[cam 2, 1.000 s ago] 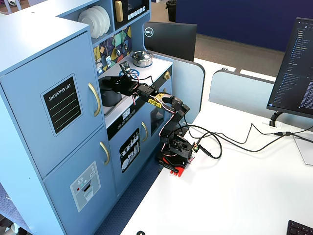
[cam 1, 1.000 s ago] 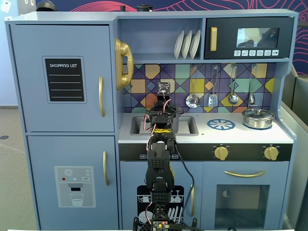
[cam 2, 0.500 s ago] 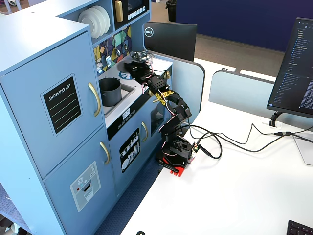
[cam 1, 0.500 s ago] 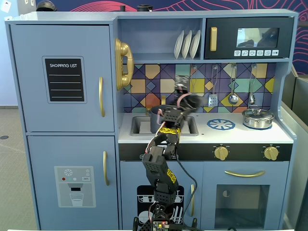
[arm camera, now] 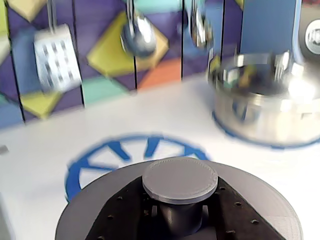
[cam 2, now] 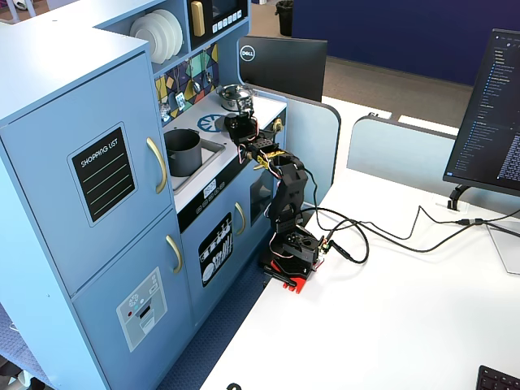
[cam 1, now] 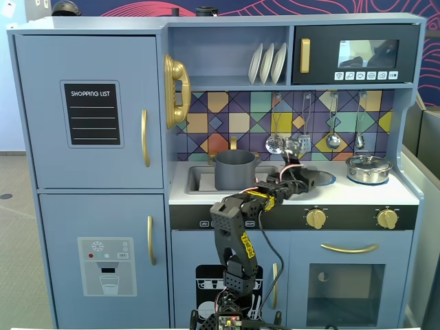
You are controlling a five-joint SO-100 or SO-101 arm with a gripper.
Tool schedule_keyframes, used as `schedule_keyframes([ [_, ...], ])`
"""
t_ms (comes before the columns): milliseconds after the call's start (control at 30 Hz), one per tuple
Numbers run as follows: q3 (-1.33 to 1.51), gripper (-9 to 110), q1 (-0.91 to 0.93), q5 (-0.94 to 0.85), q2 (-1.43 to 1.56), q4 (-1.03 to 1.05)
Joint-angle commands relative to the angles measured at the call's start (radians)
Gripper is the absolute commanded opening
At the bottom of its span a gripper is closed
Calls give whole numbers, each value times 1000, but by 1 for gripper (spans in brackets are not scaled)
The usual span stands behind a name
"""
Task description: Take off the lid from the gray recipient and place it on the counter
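Pincer [arm camera: 180, 220] clenched on lid [arm camera: 260, 205] knob, seemingly above counter [arm camera: 165, 125]; silver pot [arm camera: 265, 110] nearby.

On my right stood a shiny silver pot [arm camera: 267, 107] on its blue ring, blurred in the wrist view. Above it hung a slotted spatula [arm camera: 56, 57] and a ladle [arm camera: 137, 35] against the coloured tile backsplash [cam 1: 234, 113]. Higher up, three white plates [cam 1: 267, 63] stood on edge beside the toy microwave [cam 1: 357, 53]. Two gold knobs [cam 1: 316, 218] faced outward below. Across the white desk sat a Dell monitor [cam 2: 280, 69].
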Motion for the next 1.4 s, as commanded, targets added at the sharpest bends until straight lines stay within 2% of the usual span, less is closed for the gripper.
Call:
schedule_keyframes([
  [0,-28,0,23,17,-46,-67],
  [400,8,0,5,0,-94,-97],
  [567,37,29,23,25,-75,-110],
  [700,46,40,35,9,-40,-114],
  [833,38,39,43,-12,18,-103],
  [1033,15,36,43,-8,189,26],
  [1100,37,33,14,15,305,138],
  [1133,43,29,-8,34,387,258],
  [1333,86,0,-227,175,890,1124],
  [1367,103,0,-276,179,948,1227],
])
